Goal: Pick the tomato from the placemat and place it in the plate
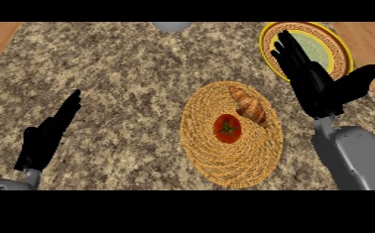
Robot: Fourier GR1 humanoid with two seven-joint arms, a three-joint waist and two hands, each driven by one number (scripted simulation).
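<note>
Right robot hand point(316, 86), fingers straight, overlaps the plate point(338, 46) at upper right. Left robot hand point(45, 135) open, lower left. Tomato point(227, 128) sits on placemat point(219, 165) beside croissant point(247, 106), on tabletop point(124, 68).

Kitchen: granite counter point(132, 78), plate point(337, 53), croissant point(247, 105)
</note>
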